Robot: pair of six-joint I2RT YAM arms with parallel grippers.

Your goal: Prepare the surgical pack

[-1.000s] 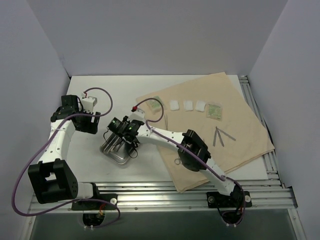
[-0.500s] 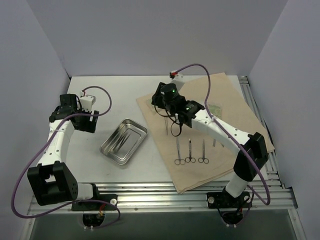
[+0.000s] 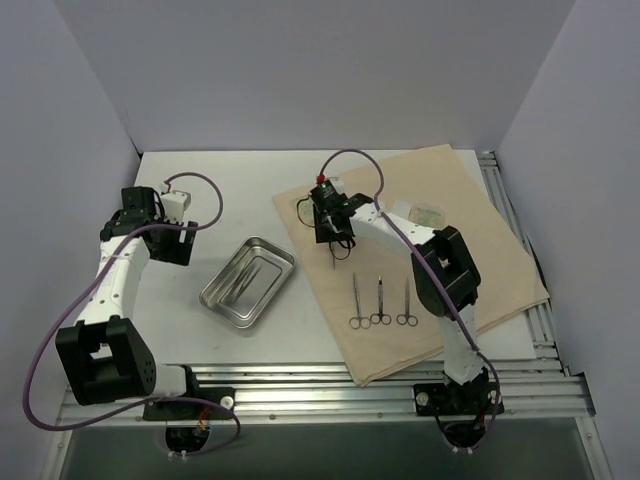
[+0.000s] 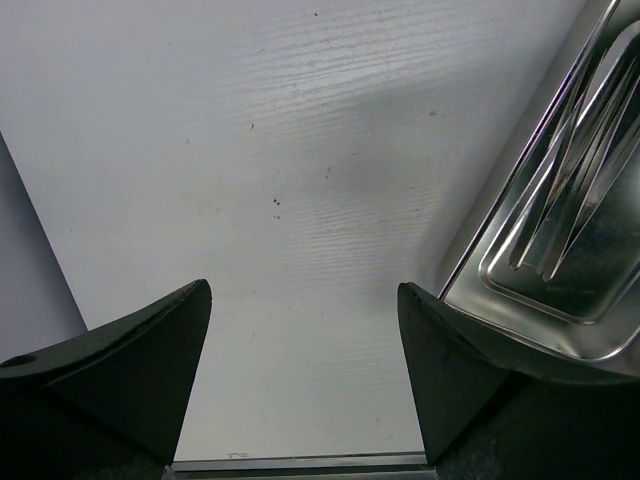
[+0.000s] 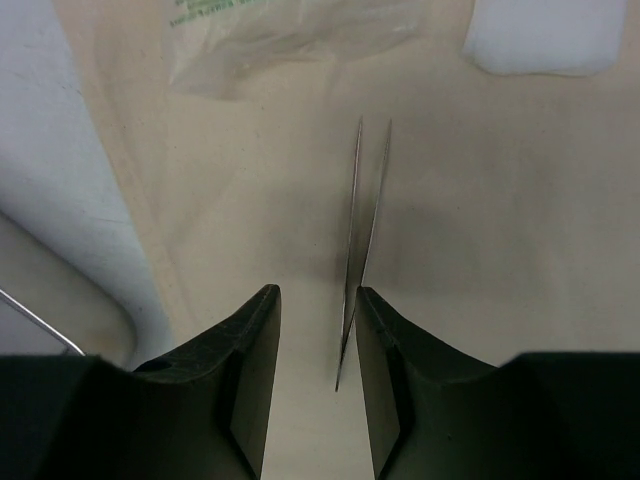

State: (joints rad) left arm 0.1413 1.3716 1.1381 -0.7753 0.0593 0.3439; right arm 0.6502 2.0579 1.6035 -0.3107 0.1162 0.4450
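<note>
Three scissors (image 3: 381,302) and one tweezers (image 5: 348,310) lie on the tan cloth (image 3: 480,250); the steel tray (image 3: 228,302) beside it holds more, too blurred to count. The right gripper (image 5: 317,292) loosely straddles those tweezers without clamping them, and its arm hides most of the gauze (image 5: 540,35). The left gripper (image 4: 302,290) gapes.

You have a white table (image 3: 200,180) before you. Directly on it lie a steel tray (image 3: 226,268), left of the middle, and just beside it on the right a large tan cloth sheet (image 3: 500,260), spread flat.
</note>
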